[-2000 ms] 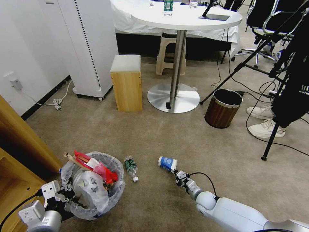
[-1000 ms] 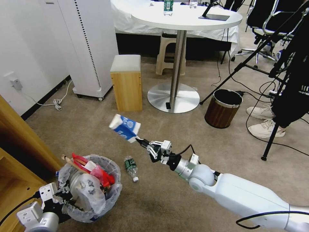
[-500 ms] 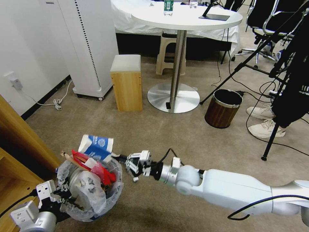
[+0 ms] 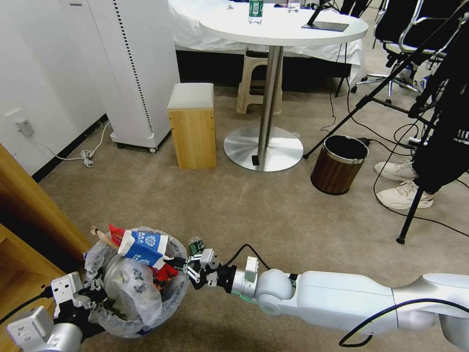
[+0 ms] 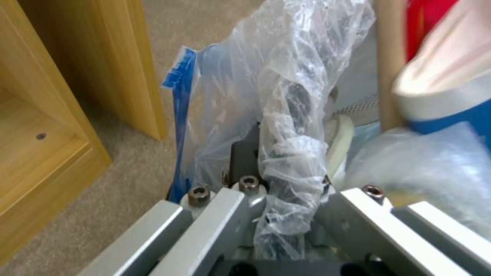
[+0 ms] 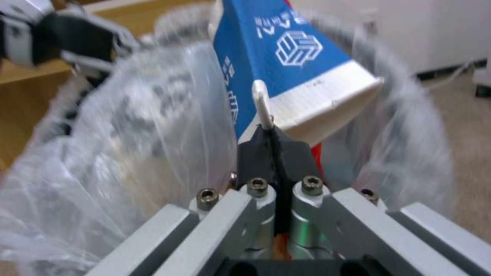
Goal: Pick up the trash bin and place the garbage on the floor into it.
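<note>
Pinching cup rim, R gripper over bin; L gripper clamping bag-hidden rim

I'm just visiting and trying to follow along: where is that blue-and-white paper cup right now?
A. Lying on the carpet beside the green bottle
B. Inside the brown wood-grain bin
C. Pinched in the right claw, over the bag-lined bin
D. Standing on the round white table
C: the right claw is shut on the rim of the blue-and-white paper cup, holding it over the open top of the trash bin, which the left claw grips by its rim.
</note>
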{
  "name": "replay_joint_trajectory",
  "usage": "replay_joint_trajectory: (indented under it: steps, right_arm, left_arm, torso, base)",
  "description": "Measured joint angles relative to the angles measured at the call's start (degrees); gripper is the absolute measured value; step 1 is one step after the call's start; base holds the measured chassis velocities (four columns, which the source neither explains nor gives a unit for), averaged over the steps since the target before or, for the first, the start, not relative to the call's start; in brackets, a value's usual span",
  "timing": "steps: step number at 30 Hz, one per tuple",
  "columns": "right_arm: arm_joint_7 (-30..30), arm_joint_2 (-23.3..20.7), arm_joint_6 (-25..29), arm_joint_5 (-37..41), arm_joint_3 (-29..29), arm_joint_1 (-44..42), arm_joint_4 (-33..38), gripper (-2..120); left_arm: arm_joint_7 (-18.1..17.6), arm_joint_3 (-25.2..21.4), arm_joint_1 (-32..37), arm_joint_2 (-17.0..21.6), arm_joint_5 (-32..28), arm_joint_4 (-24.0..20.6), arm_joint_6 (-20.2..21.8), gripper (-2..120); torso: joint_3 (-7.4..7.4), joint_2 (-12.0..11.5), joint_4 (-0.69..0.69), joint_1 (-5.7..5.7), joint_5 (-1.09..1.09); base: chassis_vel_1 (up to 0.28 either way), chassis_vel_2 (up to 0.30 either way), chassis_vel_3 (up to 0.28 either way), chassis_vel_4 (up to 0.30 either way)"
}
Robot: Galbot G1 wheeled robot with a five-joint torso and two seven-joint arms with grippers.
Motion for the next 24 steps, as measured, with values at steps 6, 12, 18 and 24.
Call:
replay_joint_trajectory:
  steps: [6,12,18,24]
  right_arm:
    - [4.77,0.97,-3.00,1.96,-1.88,0.39,2.12,0]
    - [12.24,1.39,-6.72,3.61,-3.09,0.41,4.64,0]
    - [14.39,1.38,-7.18,2.98,-2.76,0.04,5.55,3]
    - [14.37,0.53,-6.86,2.36,-2.38,-0.41,7.40,25]
  left_arm:
    - [0.09,0.04,0.42,-0.34,0.41,-0.47,-0.03,0]
    - [0.28,0.35,0.60,-0.78,1.00,-0.57,-0.14,0]
    - [0.34,0.41,0.46,-0.76,1.13,-0.39,-0.29,0]
    - [0.45,0.48,0.13,-0.46,0.71,0.66,-0.30,0]
  torso:
    - [0.00,0.00,0.01,0.00,0.00]
    - [0.00,0.01,0.00,0.00,0.00]
    - [0.00,0.00,0.00,0.00,0.00]
    - [0.00,0.00,0.00,0.00,0.00]
  base:
    - [0.000,0.000,0.000,0.000]
    - [0.000,0.000,0.000,0.000]
    - [0.000,0.000,0.000,0.000]
    - [0.000,0.000,0.000,0.000]
